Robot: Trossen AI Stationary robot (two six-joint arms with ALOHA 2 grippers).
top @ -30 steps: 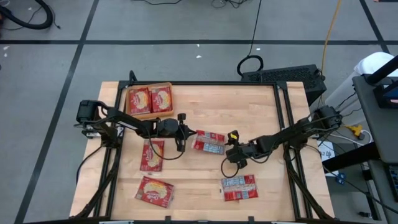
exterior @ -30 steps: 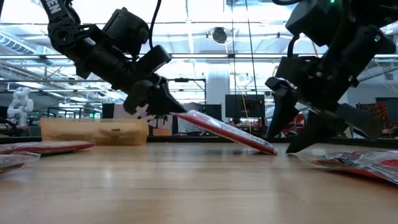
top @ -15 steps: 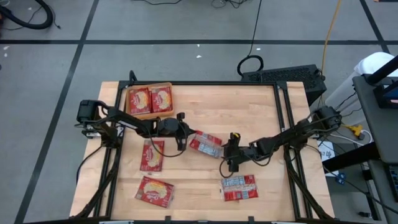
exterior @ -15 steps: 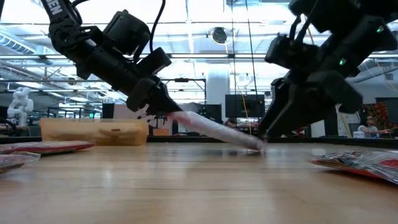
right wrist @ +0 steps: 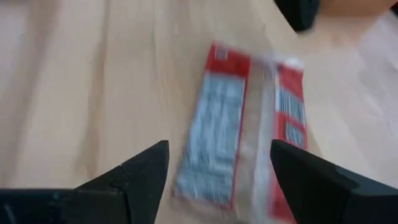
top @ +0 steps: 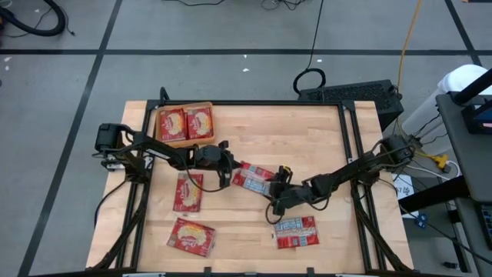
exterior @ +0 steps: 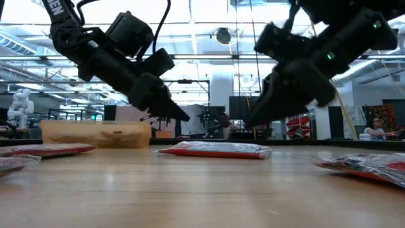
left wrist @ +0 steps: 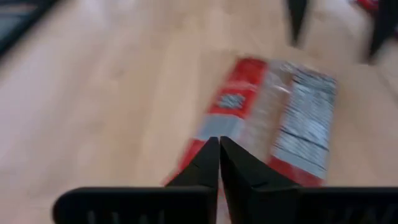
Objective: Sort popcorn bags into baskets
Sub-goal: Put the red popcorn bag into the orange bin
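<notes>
A red popcorn bag [top: 254,179], white-blue label side up, lies flat on the wooden table near its middle [exterior: 215,150]. My left gripper [top: 229,168] hangs just off the bag's left end, shut and clear above it [exterior: 182,116]. My right gripper [top: 277,195] stands open at the bag's near right end, raised above the table [exterior: 250,120]; its wide-apart fingers frame the bag [right wrist: 242,130]. The orange basket [top: 184,144] at the far left holds two bags, picture side up.
Two more bags lie at the near left [top: 188,191] [top: 191,236] and one, label up, at the near right [top: 296,231]. A black frame rail [top: 350,154] runs along the table's right side.
The bag was held tilted by my left gripper, its left end up and its right end on the table. It has dropped out of that hold and now lies flat, turned slightly. My right gripper has rolled, risen a little and gone toward the near edge.
</notes>
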